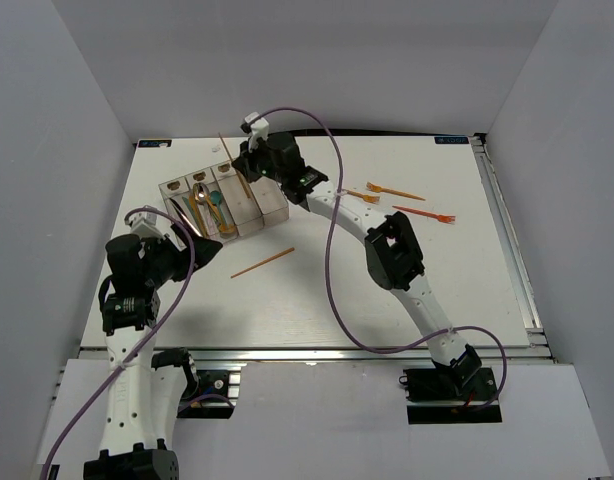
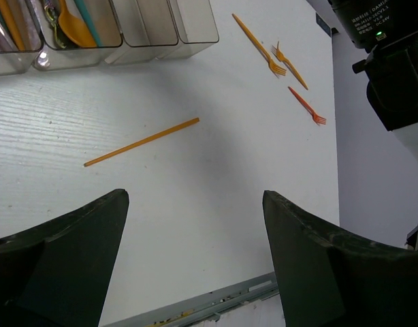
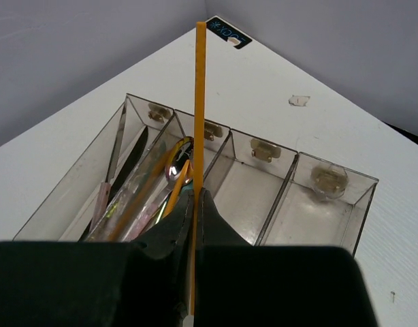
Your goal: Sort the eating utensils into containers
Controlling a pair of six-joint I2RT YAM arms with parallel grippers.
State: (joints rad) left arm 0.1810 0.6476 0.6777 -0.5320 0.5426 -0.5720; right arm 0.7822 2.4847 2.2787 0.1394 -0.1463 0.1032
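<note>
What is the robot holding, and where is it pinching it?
The right gripper pinches an orange chopstick near its middle, so it sticks out on both sides of the fingertips. The left gripper is open and holds nothing.

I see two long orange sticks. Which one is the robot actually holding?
The raised stick, poised over the clear bins and pinched in the shut right gripper. The other stick lies flat on the table in front of the bins, touched by nothing.
</note>
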